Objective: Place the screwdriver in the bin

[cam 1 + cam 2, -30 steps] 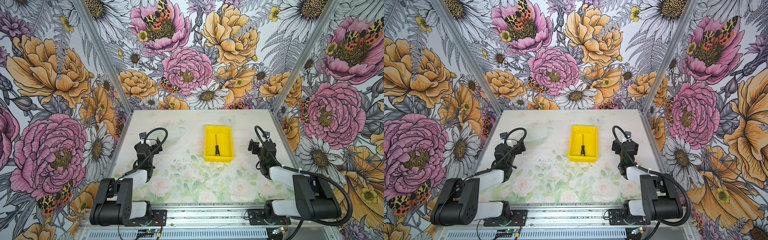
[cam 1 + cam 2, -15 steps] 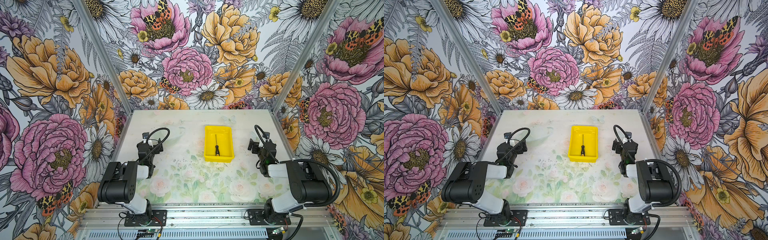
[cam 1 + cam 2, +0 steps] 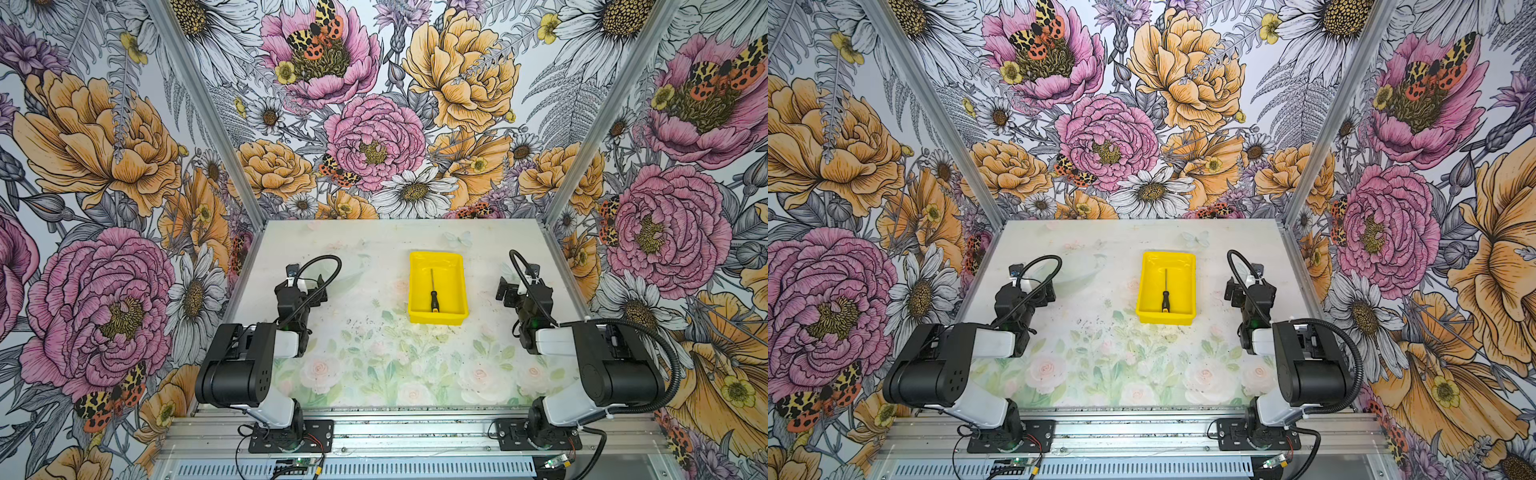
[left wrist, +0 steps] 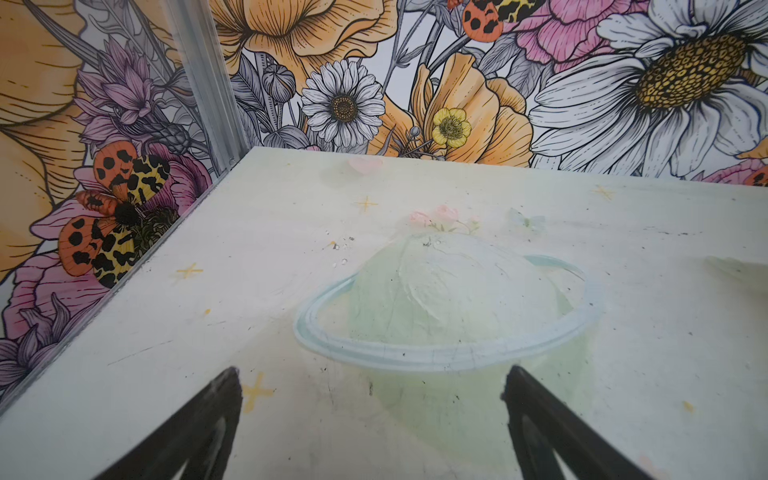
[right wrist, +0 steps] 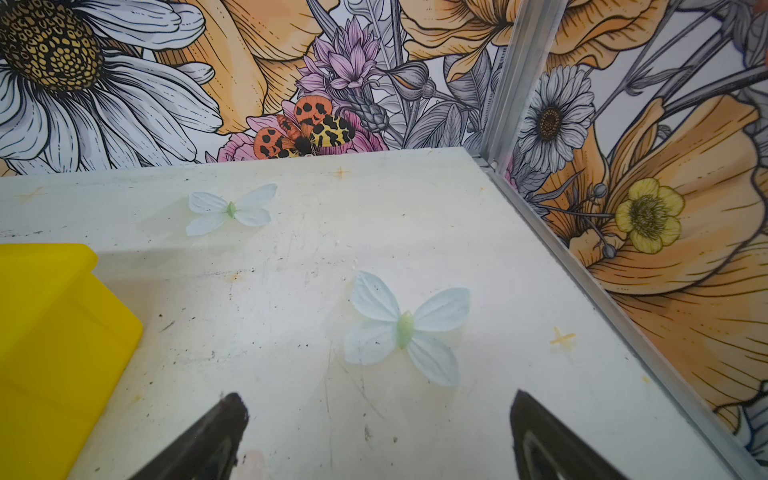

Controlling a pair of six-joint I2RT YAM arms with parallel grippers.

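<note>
- Left gripper (image 4: 372, 374) hangs low over the left side of the tabletop (image 3: 374, 353), jaws spread wide and empty. The right gripper (image 5: 378, 397) is just as wide and empty on the right, near the bin (image 3: 436, 319).
- Pale tabletop, printed with faint roses and leaves, scuffed and speckled dark; bold floral wallpaper (image 3: 374, 137) with moths covers the three walls.
- A printed butterfly (image 5: 405, 328) lies flat ahead of the right gripper.
- Bright yellow and low-walled, the bin sits right of centre between the arms. The screwdriver (image 3: 434, 293) lies flat inside it, black handle toward the near wall, thin shaft pointing far.
</note>
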